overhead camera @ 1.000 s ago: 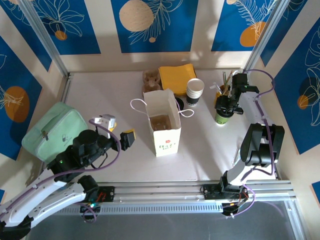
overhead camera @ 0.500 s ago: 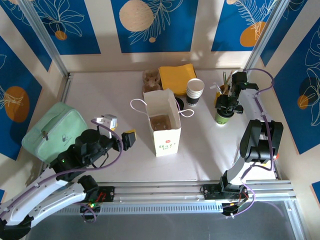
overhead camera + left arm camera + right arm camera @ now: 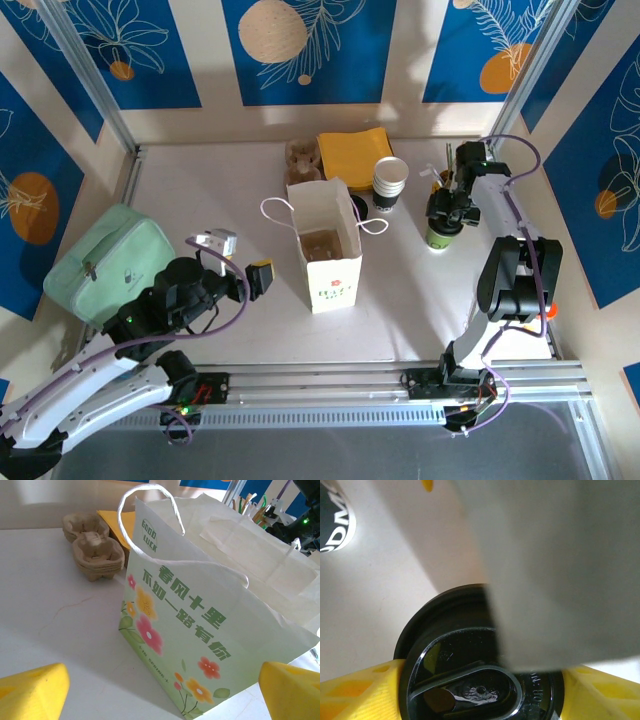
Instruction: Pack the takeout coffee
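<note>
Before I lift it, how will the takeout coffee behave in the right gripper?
The takeout coffee is a paper cup, so its wall would probably dent under a hard squeeze. The right gripper flanks its glossy black lid, which may slip or pop off. Standing upright and narrow, it could tip if nudged sideways.

Mint-green pouch (image 3: pixel 108 262) is laid far left; yellow napkins (image 3: pixel 352 150), pulp cup trays (image 3: pixel 302 160) and stacked cups (image 3: pixel 390 182) are grouped at the rear.

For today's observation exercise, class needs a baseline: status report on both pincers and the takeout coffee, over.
Left pincer open, empty. Right pincer straddling lid of takeout coffee, grip unconfirmed. Coffee upright. Cup stack beside route to open bag.
</note>
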`<state>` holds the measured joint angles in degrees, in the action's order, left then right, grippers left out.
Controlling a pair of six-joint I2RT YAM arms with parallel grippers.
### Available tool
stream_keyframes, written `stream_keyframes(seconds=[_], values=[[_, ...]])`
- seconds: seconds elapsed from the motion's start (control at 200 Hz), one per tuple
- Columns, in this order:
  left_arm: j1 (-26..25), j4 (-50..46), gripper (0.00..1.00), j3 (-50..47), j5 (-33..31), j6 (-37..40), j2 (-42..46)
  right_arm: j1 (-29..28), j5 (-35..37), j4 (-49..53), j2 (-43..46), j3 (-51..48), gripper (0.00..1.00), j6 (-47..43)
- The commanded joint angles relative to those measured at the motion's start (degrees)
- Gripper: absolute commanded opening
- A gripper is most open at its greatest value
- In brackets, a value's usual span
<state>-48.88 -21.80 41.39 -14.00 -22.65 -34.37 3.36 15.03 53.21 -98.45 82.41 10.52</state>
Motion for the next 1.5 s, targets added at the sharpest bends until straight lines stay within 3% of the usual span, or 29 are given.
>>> stream_keyframes(seconds=[0.0, 0.54, 0.835, 1.496], values=[[0.0, 1.8, 0.97, 0.0, -0.9, -0.6, -0.2, -2.3, -2.5, 4.3, 0.8, 0.6, 0.71, 1.3], [0.0, 0.4, 0.97, 0.3, -1.2, -1.0, 0.6, -11.9, -4.4, 6.0, 6.0, -3.5, 0.73, 2.1], [0.0, 0.3, 0.97, 0.3, -1.0, -1.4, 0.7, -17.1, -2.1, 7.2, 7.3, -6.0, 0.75, 3.3], [0.0, -0.6, 0.97, -0.4, -1.5, -2.8, 1.8, -18.8, -3.4, 12.3, 6.3, -3.7, 0.84, 2.7]])
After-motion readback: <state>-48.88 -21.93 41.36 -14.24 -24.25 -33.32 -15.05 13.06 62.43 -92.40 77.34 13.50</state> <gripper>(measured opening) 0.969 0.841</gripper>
